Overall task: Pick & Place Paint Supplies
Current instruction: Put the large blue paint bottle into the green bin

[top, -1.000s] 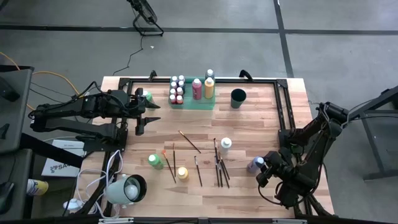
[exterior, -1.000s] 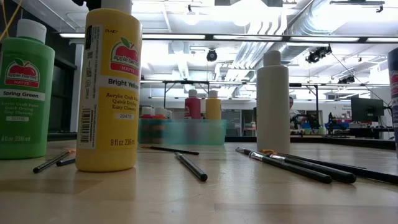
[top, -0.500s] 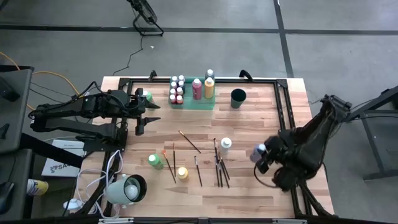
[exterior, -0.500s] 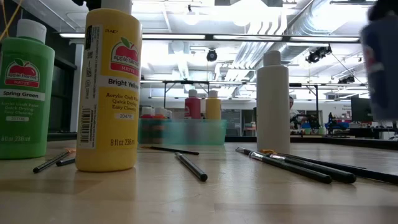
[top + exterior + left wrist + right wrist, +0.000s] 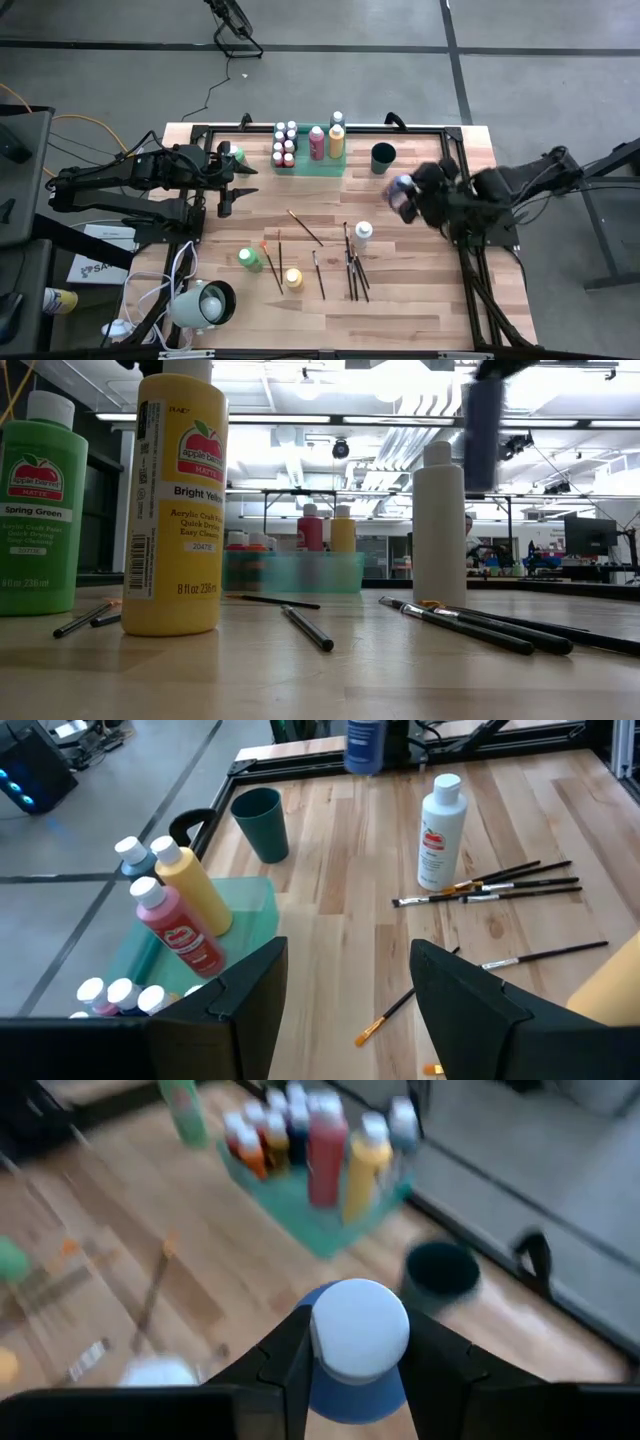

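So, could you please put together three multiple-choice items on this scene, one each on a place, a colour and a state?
1. Where does the dark round cup stand?
A. Inside the green tray
B. On the table beside the green tray
C. Among the paintbrushes

2. What colour is the bottle in the right gripper?
A. Blue with a white cap
B. Yellow with a white cap
C. Red with a black cap

3. What state is the left gripper in?
A. Shut on a paintbrush
B. Shut on a green bottle
C. Open and empty

Answers: 1 B, the cup sits on bare wood just off the tray's end. 2 A, the right wrist view shows the blue bottle between the fingers. 3 C, the left wrist view shows its fingers apart with nothing between them.
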You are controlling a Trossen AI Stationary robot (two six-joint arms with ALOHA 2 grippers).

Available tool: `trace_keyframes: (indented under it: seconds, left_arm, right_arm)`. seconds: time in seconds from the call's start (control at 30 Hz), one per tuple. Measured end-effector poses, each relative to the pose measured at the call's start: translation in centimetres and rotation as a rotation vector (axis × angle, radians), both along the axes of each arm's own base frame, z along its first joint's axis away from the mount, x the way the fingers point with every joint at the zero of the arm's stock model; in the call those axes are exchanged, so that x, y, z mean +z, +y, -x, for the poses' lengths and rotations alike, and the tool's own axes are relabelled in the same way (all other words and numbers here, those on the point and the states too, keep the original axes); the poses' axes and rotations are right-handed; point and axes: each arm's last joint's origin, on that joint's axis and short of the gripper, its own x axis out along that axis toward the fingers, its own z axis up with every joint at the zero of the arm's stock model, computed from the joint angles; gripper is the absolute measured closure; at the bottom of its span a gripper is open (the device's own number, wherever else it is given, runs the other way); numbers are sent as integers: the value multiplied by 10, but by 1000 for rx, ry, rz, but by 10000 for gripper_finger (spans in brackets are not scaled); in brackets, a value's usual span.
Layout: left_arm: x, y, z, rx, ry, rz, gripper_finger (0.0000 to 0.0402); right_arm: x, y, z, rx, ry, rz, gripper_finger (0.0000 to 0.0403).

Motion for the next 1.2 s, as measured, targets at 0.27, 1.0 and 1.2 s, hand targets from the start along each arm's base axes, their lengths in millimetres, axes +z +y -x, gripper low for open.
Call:
trace_keyframes:
  seconds: [0.27,1.0,1.2]
  left_arm:
    - [0,0,0,-6,2,-14,195]
    - [0,0,0,-21,10,-36,195]
    - [0,0,0,-21,11,-35,195]
  right_arm:
    - [22,-56,-61,146,-177,59,288]
    - [-60,-158,-151,146,-42,18,288]
    - [-78,-178,-156,122,-6,-6,288]
